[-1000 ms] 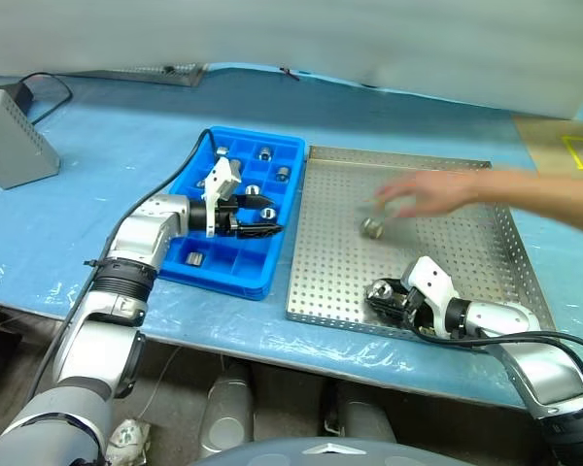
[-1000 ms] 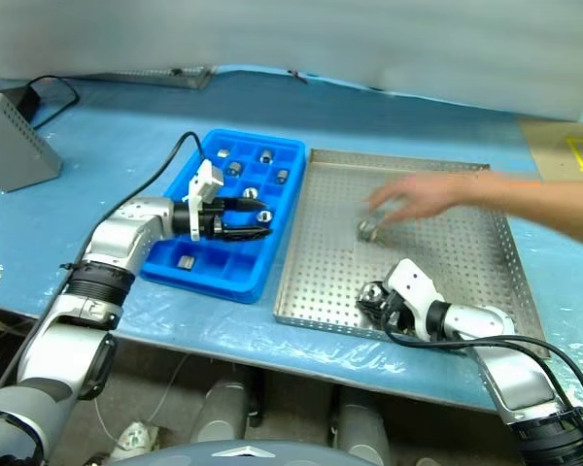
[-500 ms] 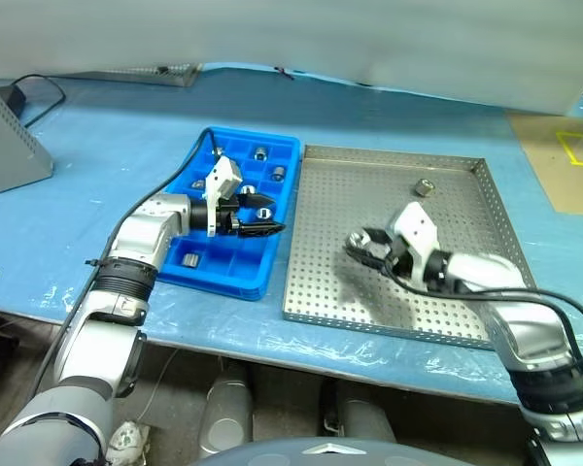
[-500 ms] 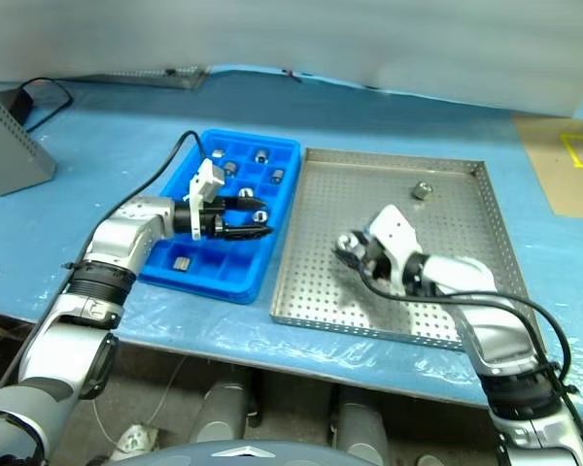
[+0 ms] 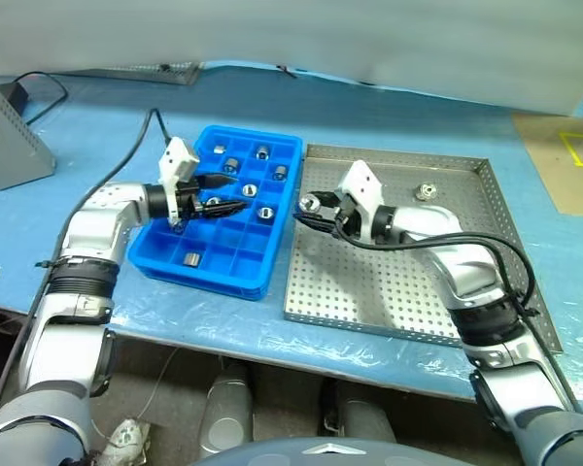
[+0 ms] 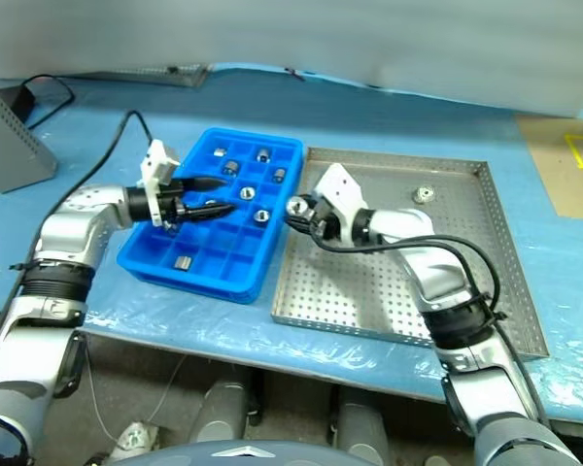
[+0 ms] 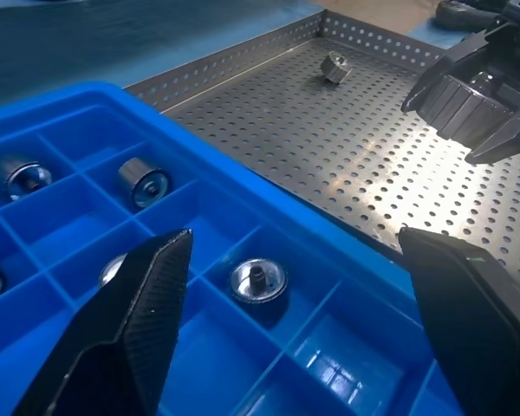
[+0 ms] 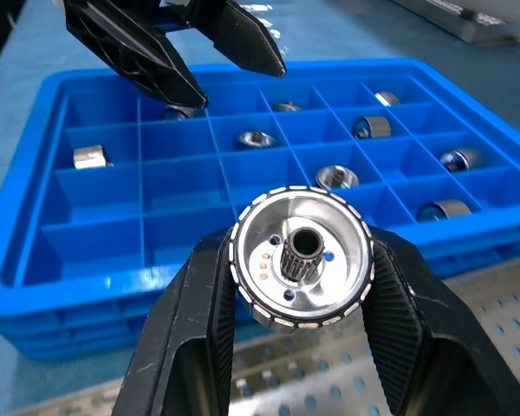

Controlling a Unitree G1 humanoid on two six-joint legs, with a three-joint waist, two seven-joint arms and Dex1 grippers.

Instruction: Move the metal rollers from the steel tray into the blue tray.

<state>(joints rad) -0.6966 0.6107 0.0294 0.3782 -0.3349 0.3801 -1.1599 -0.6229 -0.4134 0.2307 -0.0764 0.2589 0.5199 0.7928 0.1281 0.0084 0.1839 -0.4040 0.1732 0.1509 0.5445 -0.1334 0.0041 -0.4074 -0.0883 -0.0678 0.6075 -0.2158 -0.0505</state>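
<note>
My right fingers clamp 1 metal roller beside the blue tray; my left fingers gape, empty.

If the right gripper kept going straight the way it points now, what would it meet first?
Probably the bright blue compartmented plastic tray: the right gripper, shut on a shiny metal roller, points at its near wall. The open left gripper hovers farther back.

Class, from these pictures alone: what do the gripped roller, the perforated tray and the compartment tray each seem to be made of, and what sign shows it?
Gripped roller: polished metal, with mirror-bright highlights.
Steel tray: dull silver sheet metal, punched holes and soft glare.
Blue tray: probably moulded plastic, uniform bright blue with glossy walls.
</note>
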